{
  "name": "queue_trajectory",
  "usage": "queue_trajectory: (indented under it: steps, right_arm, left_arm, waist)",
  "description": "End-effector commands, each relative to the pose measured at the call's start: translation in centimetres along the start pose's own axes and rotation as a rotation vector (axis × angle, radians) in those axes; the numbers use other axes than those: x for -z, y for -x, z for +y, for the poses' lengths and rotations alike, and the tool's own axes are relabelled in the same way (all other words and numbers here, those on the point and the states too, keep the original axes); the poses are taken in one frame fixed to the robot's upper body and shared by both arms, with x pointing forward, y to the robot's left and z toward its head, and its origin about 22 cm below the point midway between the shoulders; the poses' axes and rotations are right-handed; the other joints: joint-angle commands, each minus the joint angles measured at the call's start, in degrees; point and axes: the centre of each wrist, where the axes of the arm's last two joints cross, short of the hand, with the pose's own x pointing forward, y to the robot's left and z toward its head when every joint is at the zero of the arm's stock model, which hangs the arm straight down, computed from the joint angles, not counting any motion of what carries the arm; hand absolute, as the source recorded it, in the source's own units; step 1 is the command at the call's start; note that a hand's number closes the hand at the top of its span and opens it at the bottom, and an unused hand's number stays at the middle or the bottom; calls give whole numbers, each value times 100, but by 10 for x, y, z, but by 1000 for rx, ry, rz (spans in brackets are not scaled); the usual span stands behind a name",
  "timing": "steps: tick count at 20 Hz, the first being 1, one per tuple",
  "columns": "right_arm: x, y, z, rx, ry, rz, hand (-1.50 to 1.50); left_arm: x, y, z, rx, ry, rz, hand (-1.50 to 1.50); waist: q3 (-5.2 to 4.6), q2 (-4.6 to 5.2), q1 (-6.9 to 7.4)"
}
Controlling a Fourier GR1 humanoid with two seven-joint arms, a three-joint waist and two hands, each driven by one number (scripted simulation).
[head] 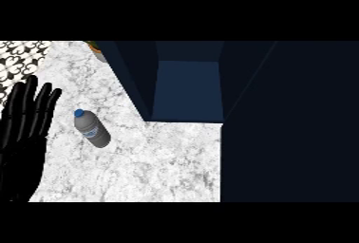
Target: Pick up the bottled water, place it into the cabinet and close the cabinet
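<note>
The bottled water (92, 128) is grey with a blue cap and stands on the white marble counter (161, 161), left of the middle. Straight ahead is the dark blue cabinet (188, 90), its inside open to view, and its door (288, 123) is swung out to the right over the counter. My left hand (24, 123) rests open at the view's left edge, fingers up, a short way left of the bottle and apart from it. The right hand does not show.
A black-and-white patterned floor (21, 59) fills the top left corner. Something small and orange-green (95, 46) peeks out at the counter's back beside the cabinet's left wall. The counter ends at the view's lower edge.
</note>
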Motion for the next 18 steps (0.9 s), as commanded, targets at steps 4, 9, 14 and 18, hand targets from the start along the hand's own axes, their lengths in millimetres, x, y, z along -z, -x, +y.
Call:
queue_trajectory:
  steps: [4, 9, 14, 18]
  right_arm:
    - [-4, -14, 14, 2, -55, -37, -150]
    - [-16, -14, 26, 139, -237, 17, -150]
    - [-31, -35, 40, 159, -246, 29, -150]
    - [-44, -59, 33, 158, -248, 55, -150]
  left_arm:
    - [27, 17, 43, -192, 305, 14, -150]
    - [25, 41, 63, -402, 503, 205, -150]
    - [52, 25, 128, -481, 588, 232, -150]
    - [66, 13, 174, -506, 600, 281, -150]
  waist:
    - [60, -114, -261]
    - [71, -88, -331]
    - [87, -146, -226]
    - [91, -151, -200]
